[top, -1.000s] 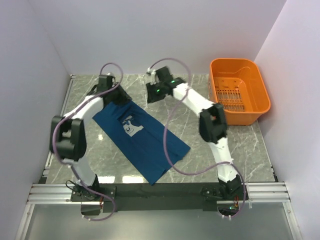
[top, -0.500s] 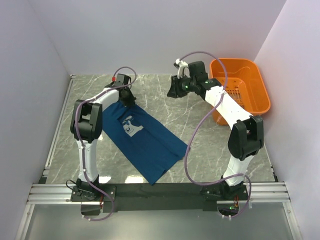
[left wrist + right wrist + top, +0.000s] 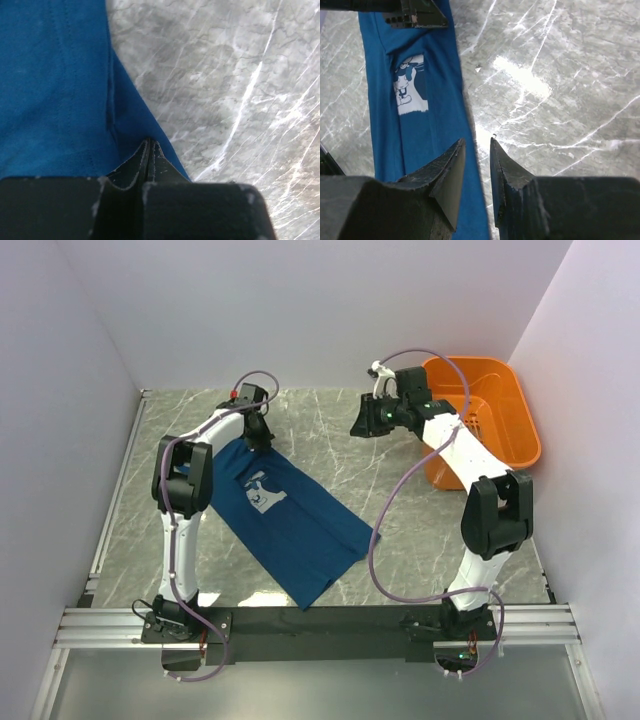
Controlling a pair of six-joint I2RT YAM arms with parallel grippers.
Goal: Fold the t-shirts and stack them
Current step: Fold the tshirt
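The t-shirt [image 3: 295, 525] lies flat, slanting across the worktop's [image 3: 400, 500] left half. The left hand [image 3: 150, 150], closed tight, sits on its far edge. The right hand [image 3: 476, 160], slightly parted, holds nothing. Best pinch both far corners evenly.

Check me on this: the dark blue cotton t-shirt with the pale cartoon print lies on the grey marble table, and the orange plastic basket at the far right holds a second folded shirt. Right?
Not quite. The orange plastic basket holds nothing; the top external view shows only its bare slotted floor. The dark blue cotton t-shirt with the pale cartoon print does lie on the grey marble table.
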